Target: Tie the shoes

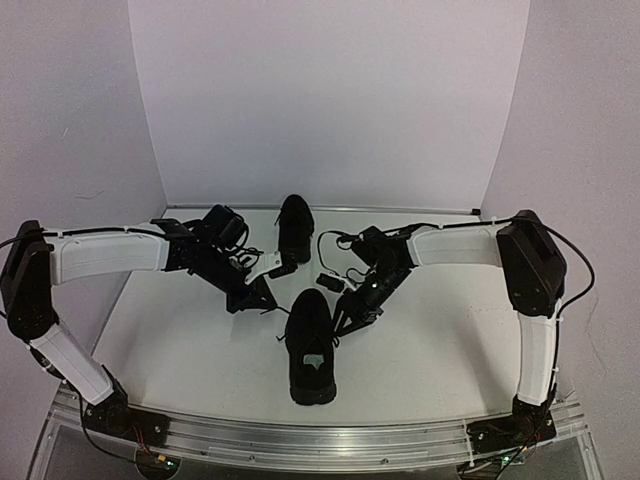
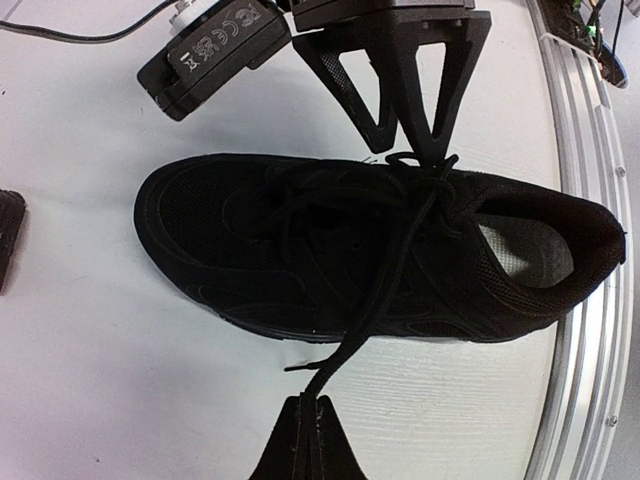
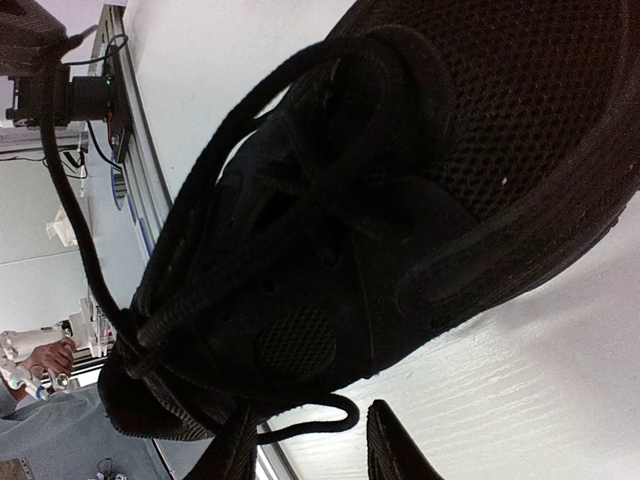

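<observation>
Laces (image 2: 385, 290) of the near shoe (image 1: 310, 350), at the middle of the table (image 1: 180, 350) with the other shoe (image 1: 294, 225) well behind it, look thin, limp and probably slippery, so a pinch near a free end should serve best, and the light shoe may drag if pulled. Left gripper (image 2: 308, 425) is clamped on one lace end; right gripper (image 2: 405, 140) stands part-open over the knot area, apparently holding nothing.

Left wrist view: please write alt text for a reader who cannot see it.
A black sneaker, seen from above, lies across a white table, toe to the left. The left gripper, at the bottom edge, is shut on one lace drawn from it; the open right gripper is at the sneaker's far side.
</observation>
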`<state>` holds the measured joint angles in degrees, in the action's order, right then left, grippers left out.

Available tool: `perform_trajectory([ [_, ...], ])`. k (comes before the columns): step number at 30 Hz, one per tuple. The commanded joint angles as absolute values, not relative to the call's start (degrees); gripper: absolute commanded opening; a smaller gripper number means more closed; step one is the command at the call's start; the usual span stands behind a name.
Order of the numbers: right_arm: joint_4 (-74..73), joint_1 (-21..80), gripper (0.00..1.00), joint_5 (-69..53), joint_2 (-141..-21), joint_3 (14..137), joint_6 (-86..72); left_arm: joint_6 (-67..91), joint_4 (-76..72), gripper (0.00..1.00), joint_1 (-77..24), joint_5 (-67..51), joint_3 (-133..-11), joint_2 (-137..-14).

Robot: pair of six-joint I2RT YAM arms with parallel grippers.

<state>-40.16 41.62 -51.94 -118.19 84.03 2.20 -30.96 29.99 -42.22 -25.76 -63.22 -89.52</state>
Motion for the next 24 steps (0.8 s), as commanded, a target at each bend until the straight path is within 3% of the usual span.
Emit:
perform_trajectory([
  [1,-40.6,42.4,0.36,-52.3,-119.5,86.1,3.4,-30.6,31.3,0.0,-41.7,-24.1,-62.0,-85.7],
  [12,-40.6,43.2,0.38,-53.7,-119.5,85.4,3.3,-30.1,32.2,0.0,-40.5,-21.6,-58.9,-81.0],
  [18,-40.7,44.0,0.32,-57.6,-119.6,85.4,3.9,-30.1,32.8,0.0,-40.5,-22.7,-58.8,-81.0],
  [20,-40.6,44.1,0.24,-58.4,-119.6,85.3,3.9,-30.0,32.3,0.0,-40.5,-22.6,-58.5,-80.9],
  [23,-40.6,44.3,0.0,-58.1,-119.3,85.4,3.5,-29.1,31.0,0.03,-40.5,-22.6,-57.8,-80.8],
  [24,-40.6,44.2,0.0,-57.5,-119.0,85.5,3.2,-29.0,30.7,0.06,-40.5,-22.7,-57.6,-80.8],
])
